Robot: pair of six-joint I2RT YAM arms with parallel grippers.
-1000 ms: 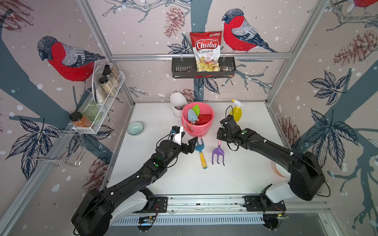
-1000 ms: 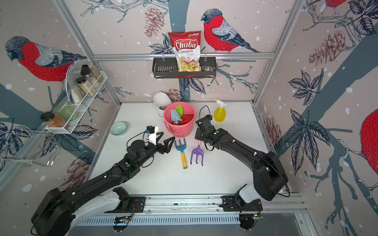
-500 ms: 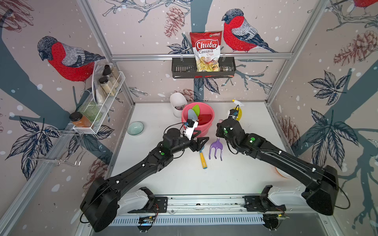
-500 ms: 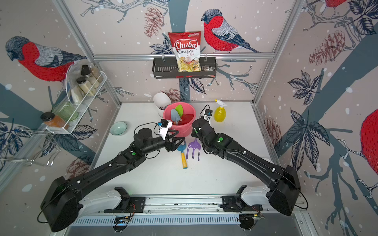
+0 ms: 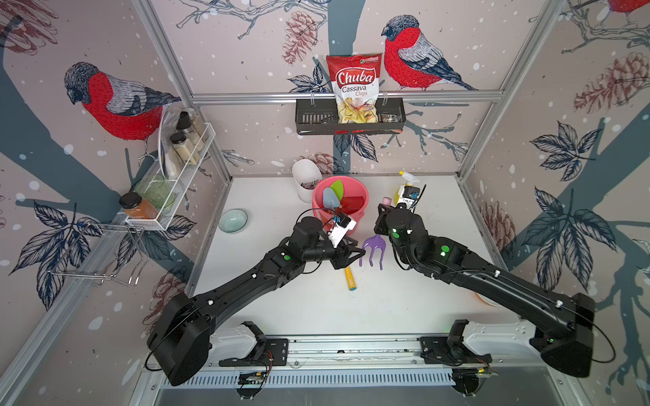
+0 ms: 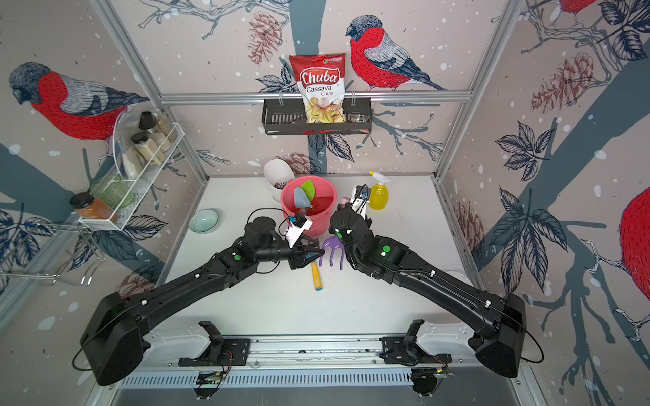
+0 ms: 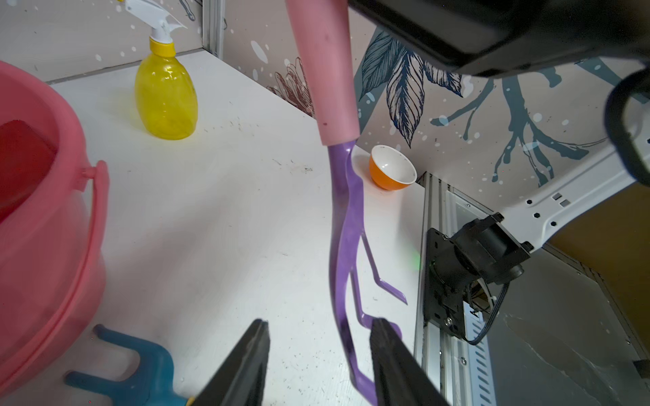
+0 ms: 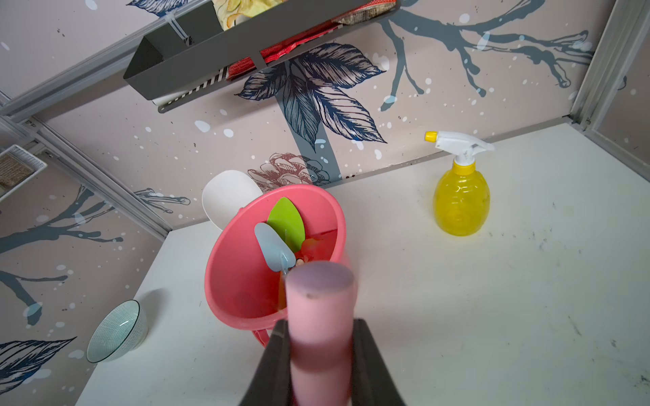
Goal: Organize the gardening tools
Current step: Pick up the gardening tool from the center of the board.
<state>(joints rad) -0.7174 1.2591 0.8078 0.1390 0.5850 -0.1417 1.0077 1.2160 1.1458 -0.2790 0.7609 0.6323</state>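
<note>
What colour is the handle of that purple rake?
The handle is pink; the right wrist view shows it best.

Arms: left arm (image 5: 242,284) and right arm (image 5: 492,277) are matte black, with thick rounded links.
Lights: green dots (image 5: 286,257) glow on each arm.
Cables: thin black wires (image 5: 314,213) loop at wrists and shoulders.
Wrist camera: left wrist camera (image 5: 339,228) is a white block with blue.
Pincers: left pincer (image 7: 320,321) and right pincer (image 8: 320,321) have dark, flat, tapering fingers (image 7: 246,362).
Bases: white mounts (image 5: 232,339) on a silver rail (image 5: 351,342).
Fittings: small white clips (image 5: 210,301) on forearms.
</note>
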